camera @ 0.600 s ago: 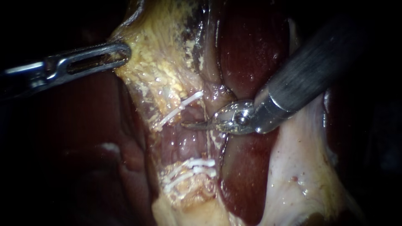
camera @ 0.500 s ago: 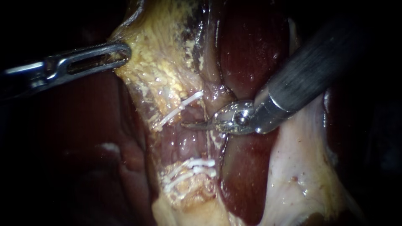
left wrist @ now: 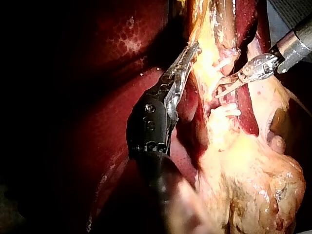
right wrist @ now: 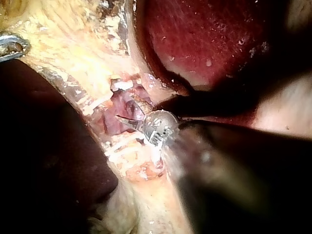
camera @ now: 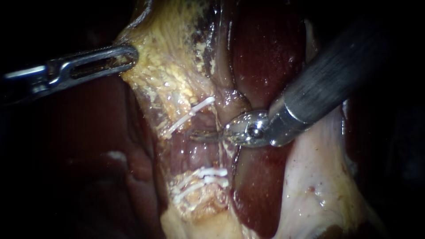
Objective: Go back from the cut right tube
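Observation:
My right instrument (camera: 204, 135) comes in from the upper right. Its thin curved blades show a narrow gap and lie across the pinkish tissue between the clips. One white clip (camera: 191, 114) sits above the blades and two white clips (camera: 208, 174) below them. The tube's cut ends do not show clearly. My left instrument (camera: 126, 58), at the upper left, has its slotted jaws shut on the edge of the yellow fatty tissue (camera: 164, 75). The left wrist view shows those jaws (left wrist: 189, 54) on the fatty edge, with the blades (left wrist: 229, 84) beside them. In the right wrist view the blades (right wrist: 127, 120) rest on the pink patch.
Dark red liver (camera: 265, 48) lies behind and to the right of the fatty strip, and more liver (camera: 97, 146) on the left. Pale tissue spreads at the lower right, under the right shaft (camera: 327, 84).
The right instrument's tip has dipped slightly down and left, and its blades now look a little parted. The left instrument and the clips have not moved.

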{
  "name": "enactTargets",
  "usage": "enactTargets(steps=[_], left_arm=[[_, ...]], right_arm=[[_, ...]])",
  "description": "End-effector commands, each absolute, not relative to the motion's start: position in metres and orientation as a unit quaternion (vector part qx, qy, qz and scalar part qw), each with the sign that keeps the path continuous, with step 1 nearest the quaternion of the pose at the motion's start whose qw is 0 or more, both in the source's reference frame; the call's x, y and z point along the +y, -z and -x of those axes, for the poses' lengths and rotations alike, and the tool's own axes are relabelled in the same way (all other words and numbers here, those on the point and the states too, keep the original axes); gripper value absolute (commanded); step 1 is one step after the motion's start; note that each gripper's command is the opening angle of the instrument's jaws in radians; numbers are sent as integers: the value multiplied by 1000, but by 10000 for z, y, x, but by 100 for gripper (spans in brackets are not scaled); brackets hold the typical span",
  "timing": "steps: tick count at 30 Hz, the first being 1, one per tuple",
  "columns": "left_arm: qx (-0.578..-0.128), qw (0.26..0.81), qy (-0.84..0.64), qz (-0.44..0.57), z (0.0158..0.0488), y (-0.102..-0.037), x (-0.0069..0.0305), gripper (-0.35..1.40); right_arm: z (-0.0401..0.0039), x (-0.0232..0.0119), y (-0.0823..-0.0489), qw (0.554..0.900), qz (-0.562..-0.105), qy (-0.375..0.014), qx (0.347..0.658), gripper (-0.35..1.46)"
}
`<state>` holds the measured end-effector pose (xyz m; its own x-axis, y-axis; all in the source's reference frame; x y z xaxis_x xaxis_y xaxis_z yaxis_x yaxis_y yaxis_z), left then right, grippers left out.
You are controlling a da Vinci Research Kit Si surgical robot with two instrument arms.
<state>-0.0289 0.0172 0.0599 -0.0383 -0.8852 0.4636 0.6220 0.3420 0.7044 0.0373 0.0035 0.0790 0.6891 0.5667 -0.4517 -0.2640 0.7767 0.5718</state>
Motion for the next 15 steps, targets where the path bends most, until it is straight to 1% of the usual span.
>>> enactTargets(steps=[1,5,13,14,15], left_arm=[[-459,679,555,-143,289,-599,172,-35],[-459,679,555,-143,289,-599,172,-35],[-459,679,555,-143,288,-599,172,-35],[-459,679,555,-144,288,-599,172,-35],[-459,679,555,-144,288,-599,172,-35]], right_arm=[[-373,35,-791,888,-239,-234,317,78],[-373,35,-791,888,-239,-234,317,86],[-365,30,-784,887,-241,-233,317,86],[-362,29,-783,889,-238,-223,323,86],[-357,29,-780,890,-232,-205,336,88]])
